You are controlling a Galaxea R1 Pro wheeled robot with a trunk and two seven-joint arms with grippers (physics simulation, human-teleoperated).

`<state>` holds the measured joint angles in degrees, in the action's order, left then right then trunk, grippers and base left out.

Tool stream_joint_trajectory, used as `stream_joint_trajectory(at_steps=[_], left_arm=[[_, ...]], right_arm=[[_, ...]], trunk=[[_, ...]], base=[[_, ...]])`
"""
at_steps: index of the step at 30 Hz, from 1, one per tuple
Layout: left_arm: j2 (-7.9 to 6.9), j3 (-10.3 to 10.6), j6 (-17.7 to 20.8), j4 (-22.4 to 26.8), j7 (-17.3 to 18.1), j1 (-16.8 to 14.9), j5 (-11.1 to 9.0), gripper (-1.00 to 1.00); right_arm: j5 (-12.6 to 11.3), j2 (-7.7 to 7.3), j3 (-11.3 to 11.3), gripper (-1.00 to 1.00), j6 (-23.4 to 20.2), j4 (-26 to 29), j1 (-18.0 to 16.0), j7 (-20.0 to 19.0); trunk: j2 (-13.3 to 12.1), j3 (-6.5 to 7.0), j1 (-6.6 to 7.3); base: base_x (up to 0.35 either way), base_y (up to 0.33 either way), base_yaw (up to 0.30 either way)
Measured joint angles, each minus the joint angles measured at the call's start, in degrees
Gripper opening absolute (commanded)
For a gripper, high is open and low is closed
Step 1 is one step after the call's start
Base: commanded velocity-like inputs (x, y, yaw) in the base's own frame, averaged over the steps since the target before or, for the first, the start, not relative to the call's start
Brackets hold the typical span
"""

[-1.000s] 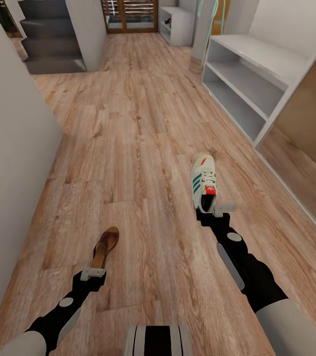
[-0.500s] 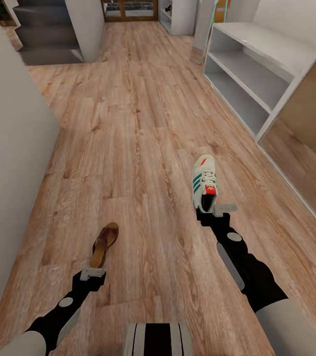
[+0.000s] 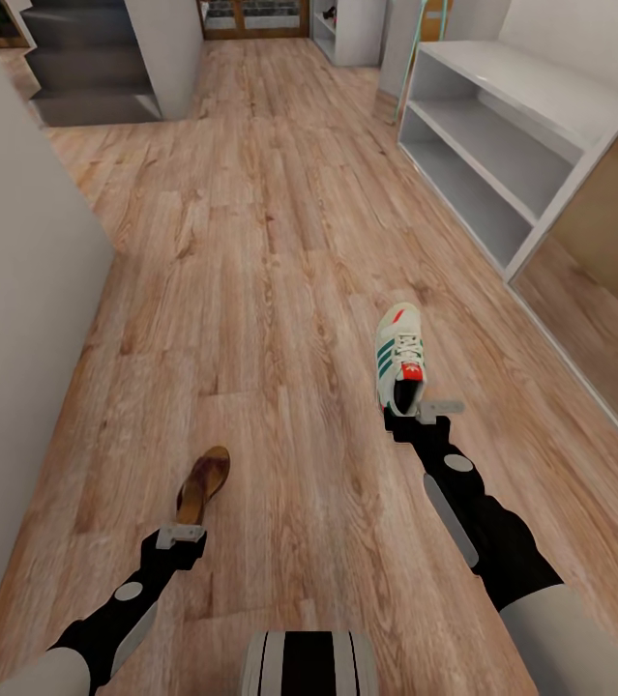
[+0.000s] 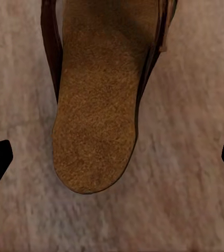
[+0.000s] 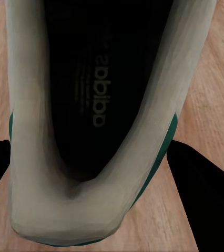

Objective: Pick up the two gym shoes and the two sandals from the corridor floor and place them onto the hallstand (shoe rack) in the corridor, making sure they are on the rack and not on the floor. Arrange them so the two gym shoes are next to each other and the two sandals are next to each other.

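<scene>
One brown sandal (image 3: 202, 483) with a tan footbed lies on the corridor floor (image 3: 270, 242), just ahead of my left gripper (image 3: 182, 534). In the left wrist view the sandal (image 4: 96, 121) has its heel between the fingers of the left gripper (image 4: 112, 160), which stand wide apart with a gap on each side. One white gym shoe (image 3: 400, 356) with green stripes points away from me. My right gripper (image 3: 413, 411) is at its heel. In the right wrist view the heel collar of the gym shoe (image 5: 28, 136) sits between the black fingers of the right gripper (image 5: 99, 176), which press on both sides. The hallstand (image 3: 531, 92) stands ahead on the right.
A grey wall (image 3: 18, 290) runs close along the left. Dark stairs (image 3: 86, 58) and a wooden door (image 3: 250, 14) lie at the far end, beside another white shelf unit (image 3: 347, 34). A brown panel (image 3: 608, 222) follows the hallstand on the right. My base (image 3: 309, 665) shows at the bottom.
The whole view has tipped down slightly, so the camera moved. The sandal lay footbed up a second ago and still does. Both grippers keep their places by the shoes.
</scene>
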<state>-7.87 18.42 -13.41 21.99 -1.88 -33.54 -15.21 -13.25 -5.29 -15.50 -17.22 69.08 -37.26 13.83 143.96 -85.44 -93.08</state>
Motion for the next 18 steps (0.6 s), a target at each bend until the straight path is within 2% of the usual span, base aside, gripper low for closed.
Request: stream_joint_trajectory(at_steps=[18], left_arm=[[0.12,-0.01,0.00,0.05,-0.04,0.00,0.00,1.00]], right_arm=[[0.01,0.00,0.00,-1.00,-0.01,0.00,0.00,0.03]], trunk=[[0.00,-0.01,-0.02]], base=[[0.080,0.000,0.000]])
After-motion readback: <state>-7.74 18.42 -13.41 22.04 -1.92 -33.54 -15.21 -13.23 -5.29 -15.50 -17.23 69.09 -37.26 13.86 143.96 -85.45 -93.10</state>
